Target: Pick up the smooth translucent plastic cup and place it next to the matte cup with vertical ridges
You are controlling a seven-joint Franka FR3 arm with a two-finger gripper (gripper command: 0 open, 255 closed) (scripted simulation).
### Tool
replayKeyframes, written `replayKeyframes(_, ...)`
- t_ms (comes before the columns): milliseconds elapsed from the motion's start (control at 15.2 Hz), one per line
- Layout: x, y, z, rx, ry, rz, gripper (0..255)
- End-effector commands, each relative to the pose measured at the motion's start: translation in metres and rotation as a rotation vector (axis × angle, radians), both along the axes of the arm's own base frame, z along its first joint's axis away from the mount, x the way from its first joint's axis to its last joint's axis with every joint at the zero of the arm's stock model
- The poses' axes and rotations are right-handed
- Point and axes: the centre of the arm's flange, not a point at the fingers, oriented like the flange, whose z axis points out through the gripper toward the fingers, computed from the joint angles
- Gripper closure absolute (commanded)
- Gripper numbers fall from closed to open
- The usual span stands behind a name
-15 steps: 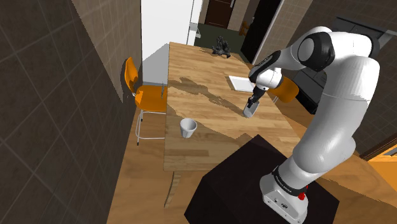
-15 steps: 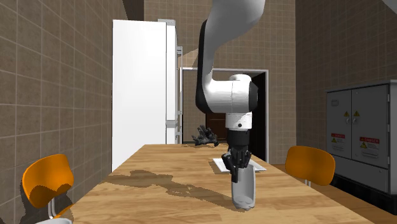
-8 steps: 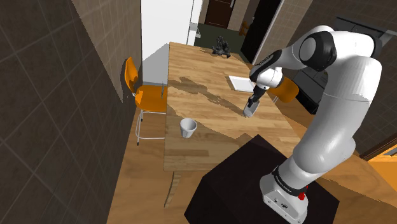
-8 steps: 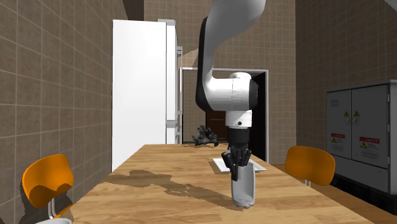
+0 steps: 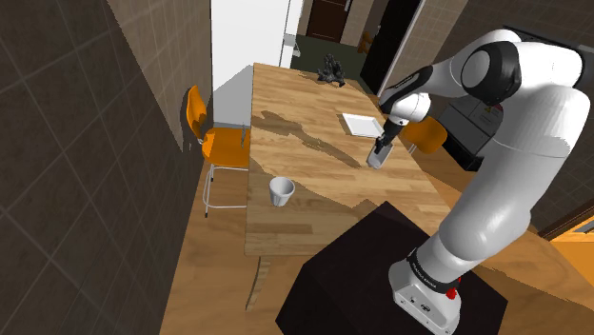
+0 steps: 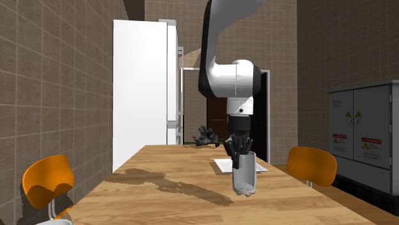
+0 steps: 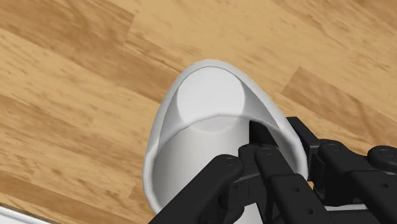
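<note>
My black gripper [image 5: 384,146] is shut on the rim of a smooth, pale translucent cup [image 5: 378,158], one finger inside the wall and one outside. The cup [image 6: 244,177] hangs upright a little above the wooden table [image 5: 305,224], with its shadow below it. In the wrist view I look down into the cup [image 7: 207,111], and my gripper [image 7: 254,145] pinches its near wall. The white cup with vertical ridges [image 5: 281,190] stands near the table's edge on the shoulder view's left, well apart from the held cup.
A flat white tray [image 5: 361,124] lies just beyond the held cup. A dark figure [image 5: 330,67] sits at the table's far end. Orange chairs [image 5: 213,143] [image 6: 311,165] flank the table. A white fridge [image 6: 144,96] stands behind it.
The arm has risen and lifted the translucent cup off the table. The grip on the rim is unchanged, and the ridged cup has not moved.
</note>
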Motion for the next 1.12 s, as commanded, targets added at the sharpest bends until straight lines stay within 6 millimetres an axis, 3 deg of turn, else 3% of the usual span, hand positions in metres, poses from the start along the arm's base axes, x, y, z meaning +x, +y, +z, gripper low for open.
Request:
replayKeyframes(0, 0.000, 0.000, 0.009, 0.000, 0.000, 0.000, 255)
replayKeyframes(1056, 0.000, 0.000, 0.094, 0.000, 0.000, 0.000, 255)
